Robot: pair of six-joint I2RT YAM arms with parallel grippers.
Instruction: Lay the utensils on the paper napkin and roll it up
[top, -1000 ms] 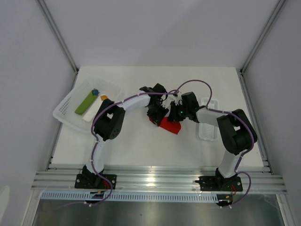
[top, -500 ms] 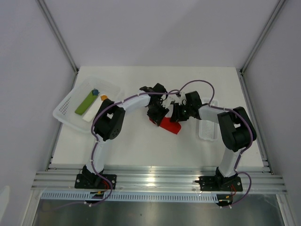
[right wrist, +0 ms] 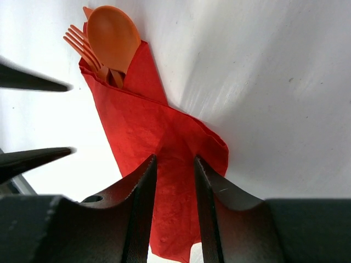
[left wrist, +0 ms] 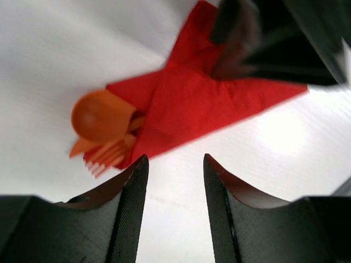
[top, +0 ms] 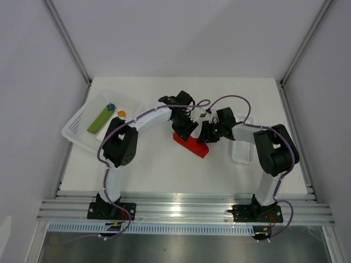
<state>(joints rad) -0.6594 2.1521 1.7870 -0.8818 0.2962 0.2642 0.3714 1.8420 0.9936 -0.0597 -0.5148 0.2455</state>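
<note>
Most of the job is looking done. The utensils (left wrist: 102, 118) are lying inside the paper napkin (left wrist: 200, 101), which is sitting in the middle of the counter (top: 159, 172), folded over them into a long, loose wrap. Only a spoon bowl, some fork tines and the tip of a third utensil are poking out of one end.

It is not reading as a tight roll yet. One corner is flaring out to the side and a flap is standing proud along the edge, so I judge that a last turn or some tucking is left to do.

The left gripper (left wrist: 174, 164) is hanging just beside the wrap, jaws parted with nothing between them. The right gripper (right wrist: 174, 161) is hovering over the wrap's other end, jaws also apart and released as far as I can see. Whether its tips are brushing the paper is hard to tell.

The paper is hiding how many utensils are inside. From overhead, the two grippers are covering the far part of the wrap.
</note>
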